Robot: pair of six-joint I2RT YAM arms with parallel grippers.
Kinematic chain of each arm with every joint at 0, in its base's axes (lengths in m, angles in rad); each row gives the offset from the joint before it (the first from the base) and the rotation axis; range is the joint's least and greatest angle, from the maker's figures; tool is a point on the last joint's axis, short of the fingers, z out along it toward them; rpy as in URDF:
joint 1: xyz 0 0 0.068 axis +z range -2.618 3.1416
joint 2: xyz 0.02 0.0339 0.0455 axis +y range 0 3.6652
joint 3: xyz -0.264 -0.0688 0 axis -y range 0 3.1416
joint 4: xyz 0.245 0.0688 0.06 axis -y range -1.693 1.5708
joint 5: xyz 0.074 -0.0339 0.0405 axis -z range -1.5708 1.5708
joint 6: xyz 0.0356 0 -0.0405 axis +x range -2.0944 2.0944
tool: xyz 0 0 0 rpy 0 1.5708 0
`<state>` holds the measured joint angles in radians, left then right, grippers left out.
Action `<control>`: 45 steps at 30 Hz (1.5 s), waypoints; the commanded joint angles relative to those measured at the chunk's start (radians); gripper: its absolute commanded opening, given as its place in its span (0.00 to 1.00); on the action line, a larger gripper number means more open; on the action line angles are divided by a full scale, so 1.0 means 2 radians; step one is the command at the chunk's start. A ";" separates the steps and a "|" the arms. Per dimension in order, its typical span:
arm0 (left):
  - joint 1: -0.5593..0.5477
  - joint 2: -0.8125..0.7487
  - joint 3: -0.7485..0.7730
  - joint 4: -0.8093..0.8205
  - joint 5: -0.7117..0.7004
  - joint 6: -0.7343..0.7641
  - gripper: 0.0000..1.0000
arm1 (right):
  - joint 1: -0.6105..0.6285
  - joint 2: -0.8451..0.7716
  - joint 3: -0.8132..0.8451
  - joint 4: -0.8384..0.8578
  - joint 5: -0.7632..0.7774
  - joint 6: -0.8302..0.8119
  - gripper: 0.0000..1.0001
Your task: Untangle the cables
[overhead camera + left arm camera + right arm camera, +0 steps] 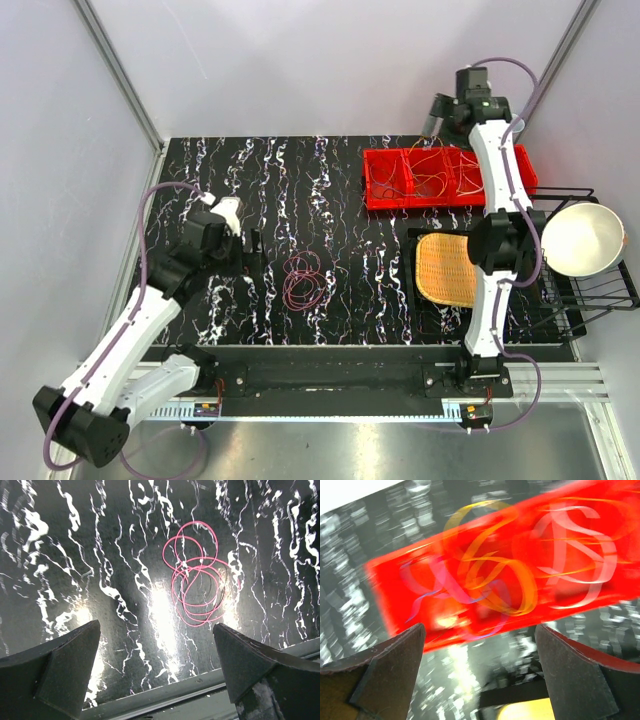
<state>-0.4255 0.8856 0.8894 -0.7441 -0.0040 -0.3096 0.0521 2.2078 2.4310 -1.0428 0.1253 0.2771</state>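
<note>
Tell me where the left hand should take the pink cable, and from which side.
Take the small outer loop poking from the coil of the pink cable, where strands lie single, not the overlapped middle. Bring the open left hand straight down, fingers astride the strand: it lies flat on the table, likely too thin for a sideways approach.

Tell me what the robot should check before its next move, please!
1. Left gripper open and empty: ok.
2. Right gripper open and empty: ok.
3. Pink cable in sight ahead of the left gripper, lying on the table: ok.
4. Pink cable untangled: not ok, its loops overlap in one bunch.
5. Cables in the red tray lying apart from each other: cannot tell, the right wrist view is blurred.
</note>
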 commanded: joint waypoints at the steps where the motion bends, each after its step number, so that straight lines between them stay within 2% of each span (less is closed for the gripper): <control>1: 0.001 0.031 -0.003 0.034 0.030 -0.022 0.98 | 0.084 -0.068 -0.032 0.037 -0.049 -0.009 0.96; 4: 0.000 0.039 -0.015 0.060 0.052 -0.045 0.94 | 0.114 -0.106 -0.092 0.053 -0.057 0.002 0.96; 6: 0.000 0.046 -0.027 0.074 0.061 -0.061 0.91 | 0.123 -0.140 -0.187 0.104 -0.083 0.018 0.96; 7: -0.001 0.051 -0.030 0.087 0.065 -0.065 0.86 | 0.131 -0.182 -0.229 0.131 -0.095 0.039 0.96; 8: -0.001 0.058 -0.028 0.088 0.066 -0.070 0.84 | 0.133 -0.203 -0.312 0.186 -0.105 0.050 0.96; 10: -0.010 0.079 -0.027 0.097 0.059 -0.075 0.83 | 0.139 -0.260 -0.414 0.231 -0.133 0.086 0.96; 13: -0.036 0.112 -0.033 0.123 0.049 -0.088 0.81 | 0.148 -0.298 -0.489 0.274 -0.154 0.111 0.95; 20: -0.076 0.211 -0.013 0.170 0.043 -0.108 0.75 | 0.156 -0.341 -0.553 0.271 -0.158 0.096 0.95; 26: -0.088 0.267 0.001 0.181 0.015 -0.106 0.79 | 0.156 -0.368 -0.575 0.265 -0.158 0.082 0.95; 30: -0.089 0.295 0.005 0.182 0.006 -0.098 0.85 | 0.156 -0.373 -0.588 0.264 -0.155 0.072 0.96; 34: -0.092 0.315 0.009 0.182 0.004 -0.091 0.87 | 0.156 -0.372 -0.600 0.264 -0.149 0.066 0.96; 45: -0.096 0.364 0.031 0.161 -0.053 -0.072 0.81 | 0.156 -0.373 -0.616 0.265 -0.149 0.055 0.96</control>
<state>-0.6151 1.5841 0.8856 -0.4263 -0.0257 -0.4870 0.3580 1.4906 1.2091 -0.5423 -0.1768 0.4114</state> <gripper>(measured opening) 0.835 0.962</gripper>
